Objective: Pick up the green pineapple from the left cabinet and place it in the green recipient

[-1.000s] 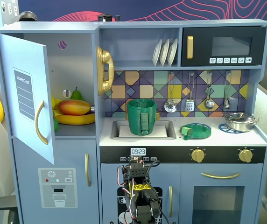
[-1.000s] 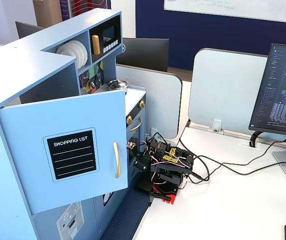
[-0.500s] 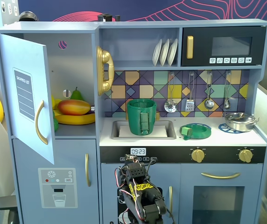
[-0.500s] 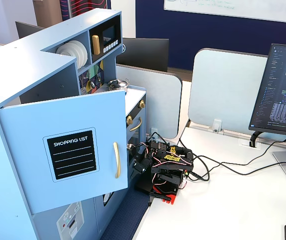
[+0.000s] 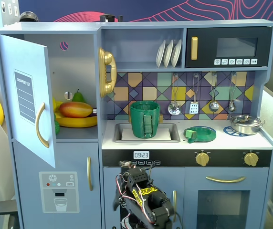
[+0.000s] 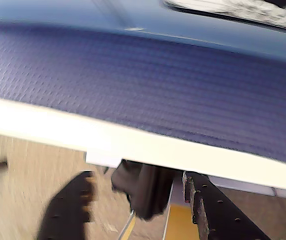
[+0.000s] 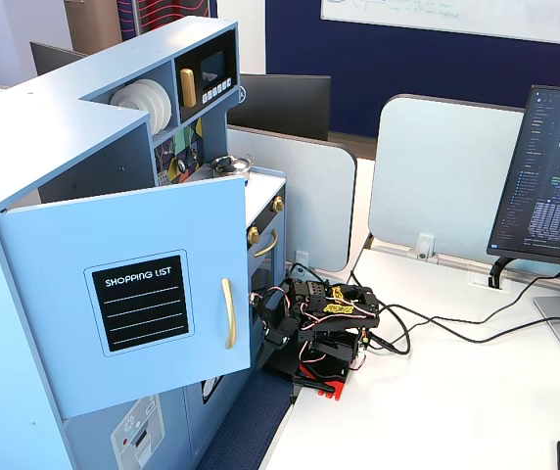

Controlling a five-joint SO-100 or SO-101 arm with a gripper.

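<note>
Pineapple (image 5: 57,127), dark green, peeks from behind cabinet door (image 5: 29,98).

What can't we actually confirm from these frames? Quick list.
- green pineapple: in a fixed view only a dark green sliver shows behind the left cabinet door edge; shape unreadable.
- Cabinet interior: in another fixed view the open door blocks most of it.
- tool: the wrist view is motion-blurred and the fingers are cut off by the bottom edge; they look apart, with nothing between them.
- green recipient: inside not visible from the front.
</note>
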